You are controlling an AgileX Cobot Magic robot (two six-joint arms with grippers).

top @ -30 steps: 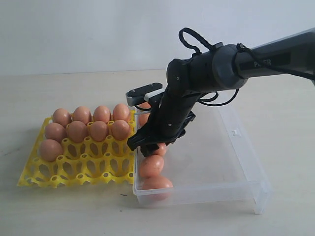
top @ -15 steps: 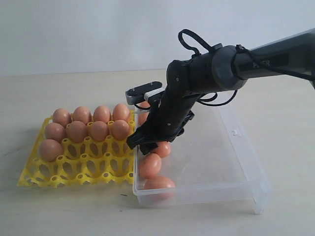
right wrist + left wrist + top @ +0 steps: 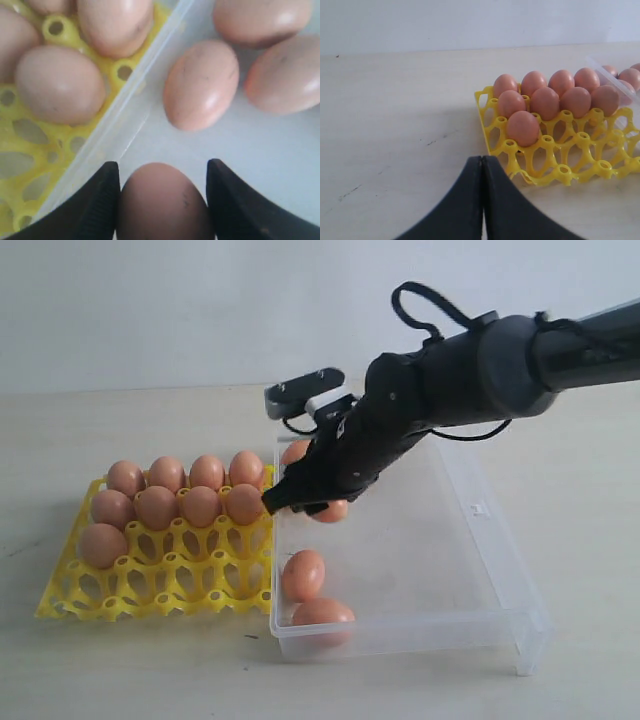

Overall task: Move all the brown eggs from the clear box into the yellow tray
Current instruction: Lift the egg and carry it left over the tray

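Exterior view: a pale beige, matte tabletop (image 3: 150,670) runs back to a plain white wall (image 3: 150,310). On the left of it sits the bright yellow openwork plastic egg tray (image 3: 160,585). It holds nine smooth orange-brown oval eggs (image 3: 157,506): four in the back row, four in the next, and one at the left end of the third. The cups nearer the camera stand open.

Just beside the tray's right edge lies the large shallow clear plastic box (image 3: 500,570), low-walled, with a small latch (image 3: 480,508) on its right side. The black right arm (image 3: 470,370) reaches in from the right. The right gripper (image 3: 300,503) hangs over the box's left side, close to the wall next to the tray, pinching one brown egg, the held egg (image 3: 333,511), above the box floor. Two loose eggs (image 3: 303,573) lie in the box's near left corner, and another shows at the back behind the arm.

In the right wrist view the two black fingers (image 3: 102,200) press against the flanks of the held egg (image 3: 162,205). Beyond it three eggs rest on the pale box floor, and the clear wall runs between them and the tray (image 3: 30,140).

In the left wrist view the left gripper (image 3: 482,165) has its jaws pressed together with only a thin seam between them, gripping nothing. It hovers over bare table, apart from the tray (image 3: 535,155). A few faint dark scuffs (image 3: 435,141) mark the tabletop here.
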